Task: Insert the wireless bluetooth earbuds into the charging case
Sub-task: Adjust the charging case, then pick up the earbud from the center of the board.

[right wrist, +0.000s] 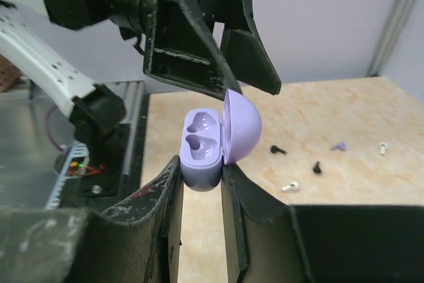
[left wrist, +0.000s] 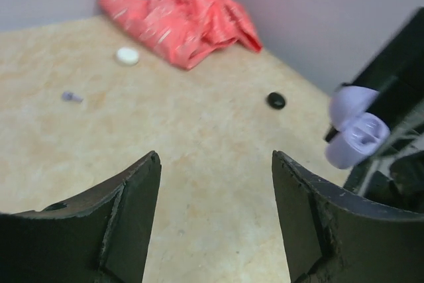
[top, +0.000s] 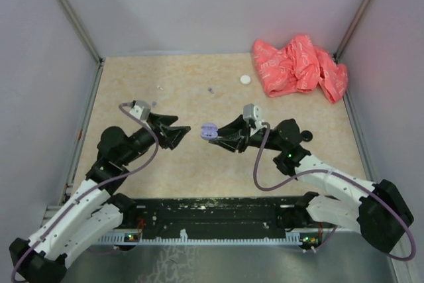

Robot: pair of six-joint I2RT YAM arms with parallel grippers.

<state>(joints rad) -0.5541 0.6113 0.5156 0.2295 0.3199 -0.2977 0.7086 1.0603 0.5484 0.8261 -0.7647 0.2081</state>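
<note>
My right gripper [top: 215, 134] is shut on the base of a lavender charging case [right wrist: 202, 154] and holds it above the table with its lid open and both wells empty. The case also shows in the top view [top: 209, 130] and the left wrist view [left wrist: 356, 134]. My left gripper [top: 186, 130] is open and empty, its tips just left of the case; it shows in its own view [left wrist: 215, 157]. Tiny earbuds lie on the table: two purple ones [top: 211, 89] [left wrist: 71, 97] [right wrist: 339, 146], white ones [right wrist: 289, 187] [right wrist: 382, 147] and black ones [right wrist: 277, 150] [right wrist: 317, 167].
A crumpled red cloth [top: 299, 65] lies at the back right corner. A white round case [top: 246, 79] sits near it, and a black round case [top: 306, 136] sits by my right arm. Grey walls close in the table on three sides.
</note>
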